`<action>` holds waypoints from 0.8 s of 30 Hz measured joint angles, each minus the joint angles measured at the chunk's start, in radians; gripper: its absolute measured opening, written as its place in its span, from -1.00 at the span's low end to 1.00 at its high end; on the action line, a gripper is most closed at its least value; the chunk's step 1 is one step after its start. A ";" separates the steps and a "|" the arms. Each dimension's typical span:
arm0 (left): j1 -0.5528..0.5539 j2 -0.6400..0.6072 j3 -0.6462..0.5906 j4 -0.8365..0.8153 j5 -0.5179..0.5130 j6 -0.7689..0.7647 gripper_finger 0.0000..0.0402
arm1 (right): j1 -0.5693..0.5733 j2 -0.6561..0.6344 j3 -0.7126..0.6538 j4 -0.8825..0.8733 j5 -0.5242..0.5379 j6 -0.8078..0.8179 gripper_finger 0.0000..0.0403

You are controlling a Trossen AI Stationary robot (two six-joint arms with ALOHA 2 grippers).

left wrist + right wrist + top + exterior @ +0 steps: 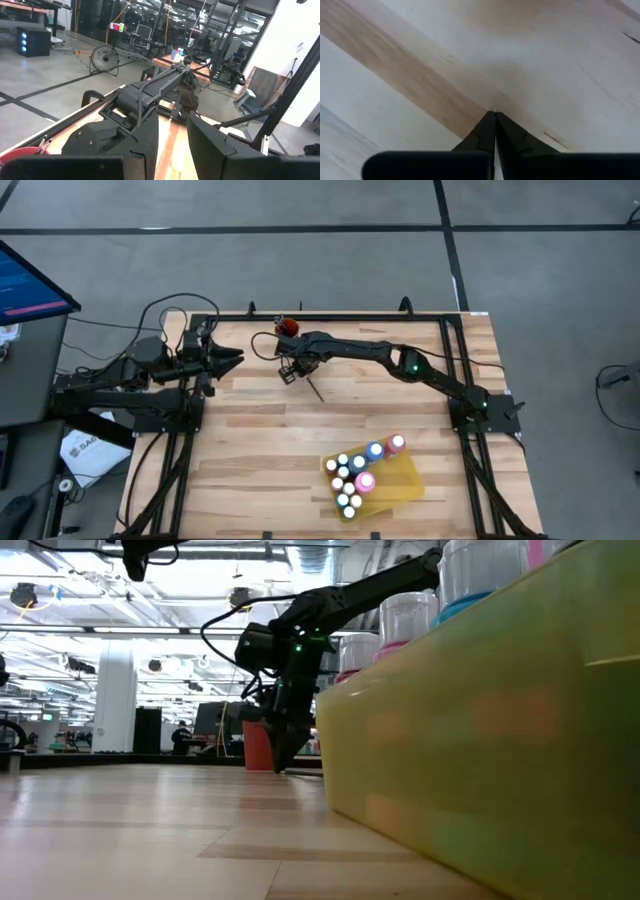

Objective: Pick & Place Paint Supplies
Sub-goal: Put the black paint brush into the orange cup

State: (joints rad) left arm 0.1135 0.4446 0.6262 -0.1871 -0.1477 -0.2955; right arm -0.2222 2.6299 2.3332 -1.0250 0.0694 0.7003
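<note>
The right gripper (289, 373) is pressing down on the counter (250, 430) with fingers together; whether the paintbrush (314, 389) is pinched, I cannot tell. The brush is lying toward 4 o'clock from it, long axis 11-to-5. The left gripper (232, 359), fingers slightly apart, is waiting at 9 o'clock, farther off.

Small white-capped paint bottles (355, 475) stood clustered in the flat yellow rectangular tray (408, 482), well apart from the small orange cup (288, 328) at the table's far edge.
</note>
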 joint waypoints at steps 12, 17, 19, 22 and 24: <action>0.000 -0.001 0.000 0.000 0.050 -0.013 -0.53 | 0.033 -0.159 -0.001 0.277 0.082 -0.019 -1.00; 0.000 -0.017 0.000 0.000 0.051 -0.031 -0.53 | 0.034 -0.187 -0.007 0.409 0.217 -0.069 -1.00; 0.000 -0.029 0.000 0.001 0.051 -0.031 -0.53 | 0.033 -0.223 -0.007 0.485 0.269 -0.104 -1.00; 0.000 -0.051 0.000 0.001 0.051 -0.031 -0.53 | 0.005 -0.254 -0.001 0.626 0.313 -0.155 -1.00; 0.000 -0.065 0.002 0.002 0.051 -0.031 -0.53 | -0.012 -0.249 -0.002 0.708 0.356 -0.195 -1.00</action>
State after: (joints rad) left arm 0.1135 0.3795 0.6277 -0.1853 -0.0963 -0.3267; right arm -0.2340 2.3812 2.3308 -0.3168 0.4256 0.5057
